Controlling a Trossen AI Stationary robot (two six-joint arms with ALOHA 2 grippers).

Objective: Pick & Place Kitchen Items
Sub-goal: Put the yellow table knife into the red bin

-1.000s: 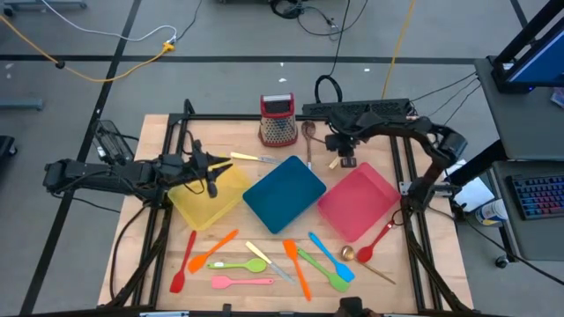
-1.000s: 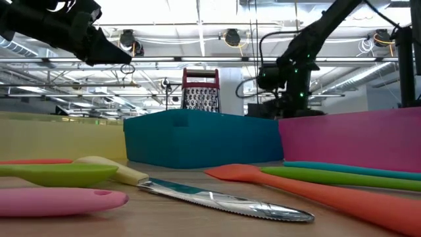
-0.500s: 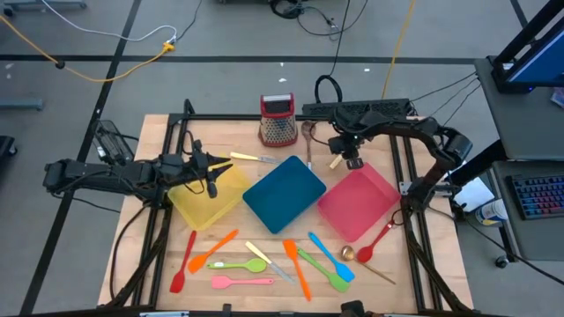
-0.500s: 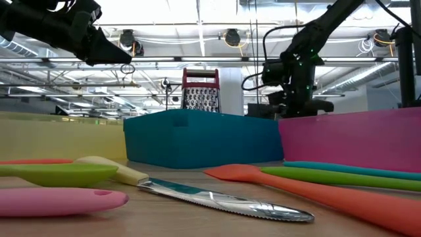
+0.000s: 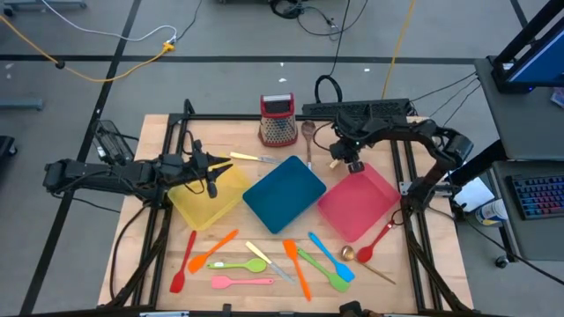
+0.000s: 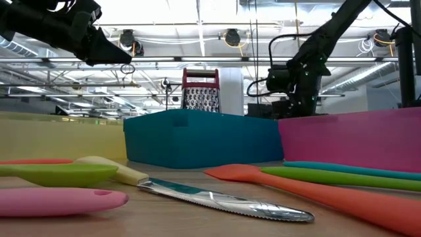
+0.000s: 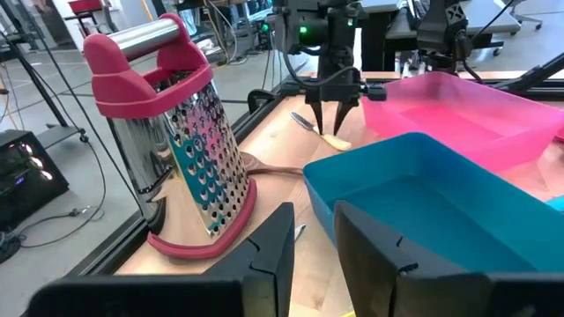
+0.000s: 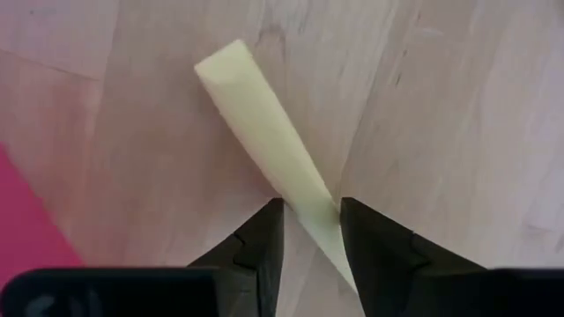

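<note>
A pale-handled metal utensil (image 8: 264, 132) lies on the wooden table between the teal tray (image 5: 285, 194) and the pink tray (image 5: 357, 202), near the far edge. My right gripper (image 5: 351, 164) points down on its handle and is part open around it; this also shows in the left wrist view (image 7: 330, 128). My left gripper (image 5: 211, 183) hovers over the yellow tray (image 5: 207, 201), open by a narrow gap and empty. Several coloured spatulas and spoons (image 5: 264, 264) lie flat along the near edge. My right gripper has the utensil's pale handle (image 8: 304, 189) between its two fingers, partway along its length. The fingers come from above, pointing down, and lie across the handle. The utensil lies flat on the table, its metal end (image 7: 300, 119) away from the grater.
A red-and-metal grater (image 5: 278, 121) stands at the far edge beside a wooden spoon (image 5: 308, 132). Another pale-handled utensil (image 5: 251, 158) lies by the yellow tray. A red spoon (image 5: 377, 239) and a wooden spoon (image 5: 366, 264) lie at the near right.
My right gripper has moved a little toward the table's near and right edges and has come down onto the pale handle. The utensil has stayed where it was on the table.
</note>
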